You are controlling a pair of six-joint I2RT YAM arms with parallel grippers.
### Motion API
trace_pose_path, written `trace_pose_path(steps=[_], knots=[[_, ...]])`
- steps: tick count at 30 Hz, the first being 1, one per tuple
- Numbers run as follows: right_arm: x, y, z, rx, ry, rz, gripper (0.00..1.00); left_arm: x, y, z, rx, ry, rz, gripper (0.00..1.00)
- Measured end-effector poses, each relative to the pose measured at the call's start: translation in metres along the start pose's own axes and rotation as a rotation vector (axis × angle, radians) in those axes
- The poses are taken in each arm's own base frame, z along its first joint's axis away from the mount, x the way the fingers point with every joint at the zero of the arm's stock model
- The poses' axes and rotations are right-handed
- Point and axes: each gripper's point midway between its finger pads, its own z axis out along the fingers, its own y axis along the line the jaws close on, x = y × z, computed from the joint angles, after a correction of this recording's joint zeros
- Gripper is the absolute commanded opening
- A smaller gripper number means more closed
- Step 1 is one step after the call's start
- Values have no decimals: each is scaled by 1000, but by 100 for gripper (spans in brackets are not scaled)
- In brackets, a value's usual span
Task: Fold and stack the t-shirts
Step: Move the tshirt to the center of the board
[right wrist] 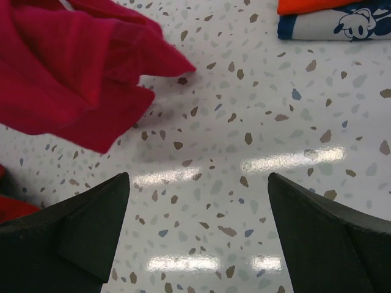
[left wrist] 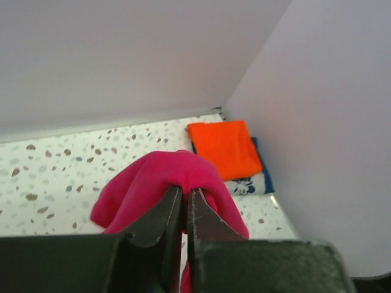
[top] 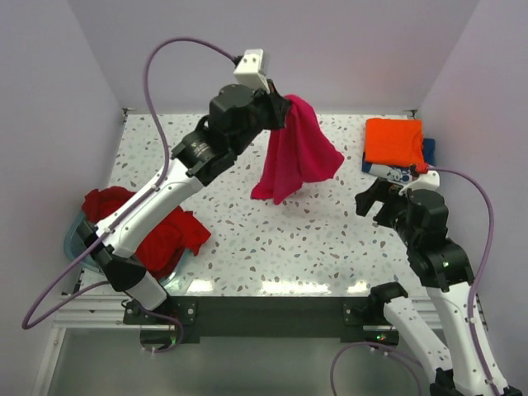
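magenta t-shirt [top: 297, 153]: hangs over the table [top: 247, 247], long axis vertical, tip pointing down
left gripper [left wrist: 185, 192]: pinched tight on its top fold
right gripper [right wrist: 198, 183]: spread wide, empty, near the folded orange t-shirt [top: 394, 140]

Looks like soft matt cloth on the magenta t-shirt [top: 297, 157], smooth glossy speckled tabletop [top: 313, 247], shiny plastic tub [top: 69, 239].

Bright, even light from above. The pink t-shirt [right wrist: 73, 67] only drops a faint, soft shadow. The speckled table [top: 330, 247] shows white glare streaks along its lower edge in the top view and mid-bottom in the right wrist view. The bottom foreground of the left wrist view is slightly blurry.
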Motion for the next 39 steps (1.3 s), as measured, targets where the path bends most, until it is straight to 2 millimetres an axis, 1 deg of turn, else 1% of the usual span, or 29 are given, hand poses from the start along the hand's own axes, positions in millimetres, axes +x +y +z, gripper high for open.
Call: trace_pose_path(steps=[1, 2, 3, 6, 8, 9, 11, 12, 14, 15, 17, 19, 21, 24, 27, 29, 31, 34, 36, 39], knots=[[-1, -1, -1, 6, -2, -1, 99, 15, 7, 3, -26, 27, 14, 35], [-1, -2, -1, 8, -2, -4, 99, 34, 17, 6, -55, 59, 33, 50], [-1, -2, -2, 9, -1, -4, 99, 52, 26, 8, -82, 94, 52, 74], [0, -2, -2, 8, 0, -4, 99, 105, 53, 9, -146, 194, 87, 100], [0, -2, -2, 6, 1, -3, 98, 136, 70, 4, -182, 259, 108, 100], [1, -1, -1, 2, 5, 2, 98, 156, 81, 0, -204, 298, 124, 100], [7, 2, 3, -10, 25, 12, 96, 187, 101, -13, -243, 365, 151, 100], [11, 3, 7, -15, 40, 20, 93, 201, 112, -22, -262, 393, 164, 99], [23, 5, 18, -23, 86, 36, 88, 220, 127, -39, -293, 436, 178, 98], [30, 6, 23, -24, 116, 45, 83, 227, 134, -48, -306, 451, 183, 98], [47, 7, 37, -22, 186, 60, 80, 238, 146, -65, -327, 466, 182, 98], [66, 5, 51, -3, 265, 75, 79, 244, 155, -80, -342, 473, 178, 98], [80, 3, 58, 15, 315, 76, 78, 251, 162, -93, -351, 482, 175, 98], [105, 5, 60, 29, 375, 58, 78, 260, 172, -107, -371, 498, 180, 98], [120, 13, 61, 32, 410, 29, 77, 267, 182, -120, -388, 509, 188, 98], [130, 17, 65, 44, 435, 15, 77, 268, 185, -129, -390, 507, 188, 98], [142, 16, 74, 69, 457, 10, 76, 263, 186, -136, -389, 494, 182, 99], [159, 4, 84, 136, 488, 5, 74, 250, 183, -143, -384, 456, 158, 100], [164, 0, 89, 168, 496, 5, 73, 240, 181, -148, -382, 428, 141, 100], [167, -2, 98, 191, 489, 0, 71, 227, 180, -159, -378, 393, 115, 100]])
